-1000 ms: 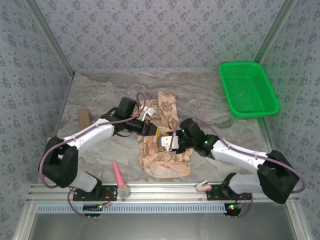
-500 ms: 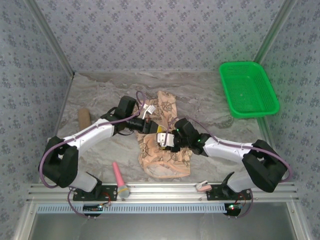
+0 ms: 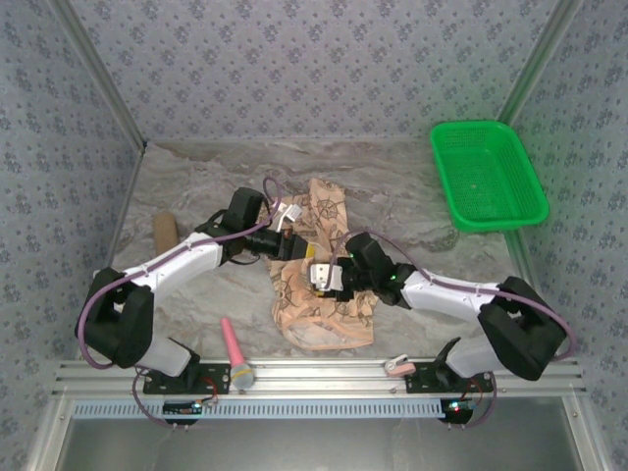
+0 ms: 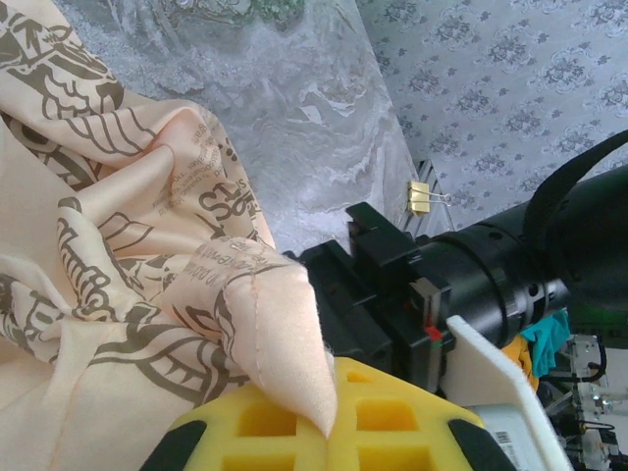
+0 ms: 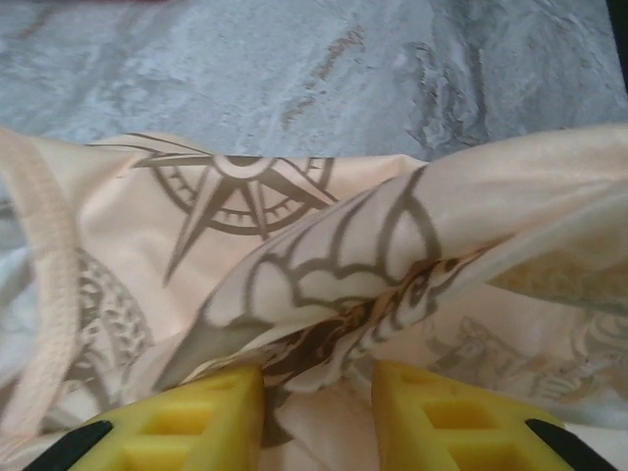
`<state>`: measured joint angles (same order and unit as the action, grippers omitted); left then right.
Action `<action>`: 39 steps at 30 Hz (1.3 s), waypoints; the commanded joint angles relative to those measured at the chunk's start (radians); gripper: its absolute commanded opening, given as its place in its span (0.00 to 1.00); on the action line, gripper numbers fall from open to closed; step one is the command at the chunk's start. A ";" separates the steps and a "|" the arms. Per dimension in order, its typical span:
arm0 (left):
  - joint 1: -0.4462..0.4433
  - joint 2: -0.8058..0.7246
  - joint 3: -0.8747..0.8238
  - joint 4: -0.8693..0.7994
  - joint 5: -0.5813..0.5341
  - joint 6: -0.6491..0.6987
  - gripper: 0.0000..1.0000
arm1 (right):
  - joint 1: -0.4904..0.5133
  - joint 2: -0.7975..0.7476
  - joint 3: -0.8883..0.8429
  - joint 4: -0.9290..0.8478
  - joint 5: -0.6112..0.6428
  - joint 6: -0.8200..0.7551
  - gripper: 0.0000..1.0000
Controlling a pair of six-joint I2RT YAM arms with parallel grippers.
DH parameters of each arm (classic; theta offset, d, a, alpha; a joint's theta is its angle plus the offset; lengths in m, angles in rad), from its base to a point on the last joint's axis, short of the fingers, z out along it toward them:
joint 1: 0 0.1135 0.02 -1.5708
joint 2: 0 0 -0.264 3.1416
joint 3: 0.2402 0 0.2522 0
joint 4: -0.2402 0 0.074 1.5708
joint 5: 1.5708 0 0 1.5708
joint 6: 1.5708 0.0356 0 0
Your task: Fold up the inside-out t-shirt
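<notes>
The inside-out t-shirt [image 3: 329, 211] lies bunched mid-table, peach-tan with dark compass prints. My left gripper [image 3: 294, 248] sits over the middle of the shirt. In the left wrist view its yellow pads [image 4: 255, 427] are shut on a pointed fold of the t-shirt [image 4: 118, 245], with the tip poking out between them. My right gripper [image 3: 319, 277] is just below it, over the middle of the cloth. In the right wrist view its yellow fingers [image 5: 196, 417] stand open, and a raised fold of the t-shirt [image 5: 294, 245] runs into the gap between them.
A green plastic basket [image 3: 488, 174] stands at the back right. A pink tool with a grey head [image 3: 235, 350] lies near the front rail, and a brown block [image 3: 165, 232] is at the left. The right arm's black wrist [image 4: 471, 285] sits close beside my left gripper.
My right gripper has turned a little and come down slightly over the shirt. The left arm has shifted slightly, still holding its fold.
</notes>
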<state>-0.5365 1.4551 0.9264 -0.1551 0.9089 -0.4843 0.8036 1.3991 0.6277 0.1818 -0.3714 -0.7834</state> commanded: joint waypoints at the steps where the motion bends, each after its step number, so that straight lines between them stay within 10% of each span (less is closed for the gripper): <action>1: 0.007 0.001 -0.003 0.025 0.014 -0.008 0.03 | 0.036 0.066 0.027 0.054 0.077 0.031 0.36; 4: 0.010 -0.012 -0.007 0.028 0.013 -0.004 0.03 | 0.037 0.084 0.009 0.099 0.094 0.050 0.31; 7: 0.021 -0.013 -0.007 0.008 0.002 0.008 0.03 | 0.028 0.061 -0.010 0.106 0.109 0.058 0.00; 19: 0.044 0.024 0.071 -0.175 -0.315 0.130 0.02 | -0.013 -0.218 0.138 -0.419 0.024 -0.237 0.00; 29: 0.051 0.026 0.077 -0.168 -0.474 0.117 0.03 | 0.124 -0.086 0.426 -0.930 -0.058 -0.465 0.02; 39: 0.119 -0.058 0.004 -0.125 -0.478 0.096 0.04 | 0.065 -0.188 0.218 -0.398 -0.096 -0.111 0.23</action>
<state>-0.4419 1.4395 0.9535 -0.3031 0.4698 -0.3859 0.9314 1.3052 0.9001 -0.3923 -0.4164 -1.0042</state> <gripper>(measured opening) 0.048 0.223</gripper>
